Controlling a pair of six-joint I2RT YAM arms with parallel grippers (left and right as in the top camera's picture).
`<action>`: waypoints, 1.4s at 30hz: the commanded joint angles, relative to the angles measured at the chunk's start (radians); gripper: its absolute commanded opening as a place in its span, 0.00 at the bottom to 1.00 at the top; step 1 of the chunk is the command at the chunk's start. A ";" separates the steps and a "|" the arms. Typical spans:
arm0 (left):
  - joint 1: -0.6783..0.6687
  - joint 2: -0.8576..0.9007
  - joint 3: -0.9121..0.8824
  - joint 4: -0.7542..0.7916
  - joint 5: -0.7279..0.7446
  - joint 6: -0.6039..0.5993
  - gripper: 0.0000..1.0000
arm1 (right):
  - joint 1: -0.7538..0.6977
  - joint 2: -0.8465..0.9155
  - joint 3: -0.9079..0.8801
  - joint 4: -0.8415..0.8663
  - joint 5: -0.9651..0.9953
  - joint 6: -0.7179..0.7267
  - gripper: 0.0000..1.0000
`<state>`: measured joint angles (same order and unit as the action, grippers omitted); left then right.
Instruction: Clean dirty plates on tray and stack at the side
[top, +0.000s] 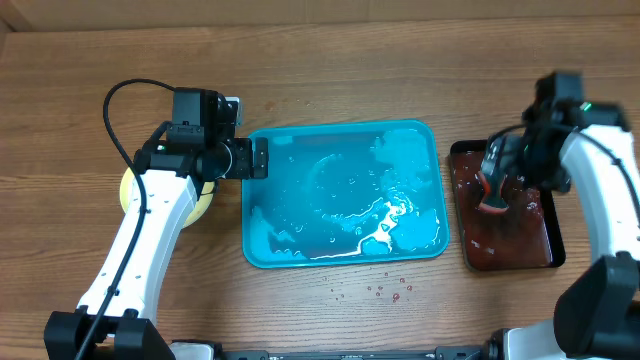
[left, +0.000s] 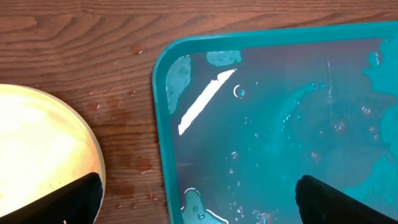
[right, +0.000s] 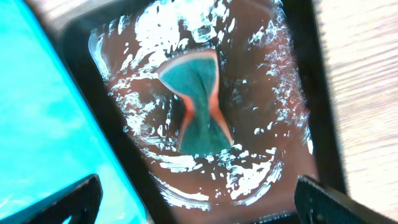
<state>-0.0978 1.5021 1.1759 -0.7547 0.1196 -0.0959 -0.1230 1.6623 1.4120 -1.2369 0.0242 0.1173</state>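
The turquoise tray lies mid-table, wet and with no plates on it; its rim also shows in the left wrist view. A pale yellow plate sits on the table left of the tray, mostly hidden under my left arm; how many are stacked I cannot tell. It also shows in the left wrist view. My left gripper is open and empty over the tray's left rim. My right gripper is open above a green-and-orange sponge.
A small dark tray with reddish water stands right of the turquoise tray, the sponge lying in it; its rim shows in the right wrist view. Red droplets dot the wood in front of the turquoise tray.
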 joint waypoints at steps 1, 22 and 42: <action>-0.002 0.008 0.013 0.003 -0.008 0.025 1.00 | 0.011 -0.061 0.257 -0.088 -0.086 -0.056 1.00; -0.002 0.008 0.013 0.003 -0.008 0.025 1.00 | 0.010 -0.110 1.297 -0.457 0.163 -0.092 1.00; -0.002 0.008 0.013 0.003 -0.008 0.025 1.00 | 0.011 -0.660 0.114 0.445 -0.074 -0.091 1.00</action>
<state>-0.0978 1.5021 1.1770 -0.7525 0.1143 -0.0937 -0.1154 1.1080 1.7157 -0.8696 0.0021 0.0273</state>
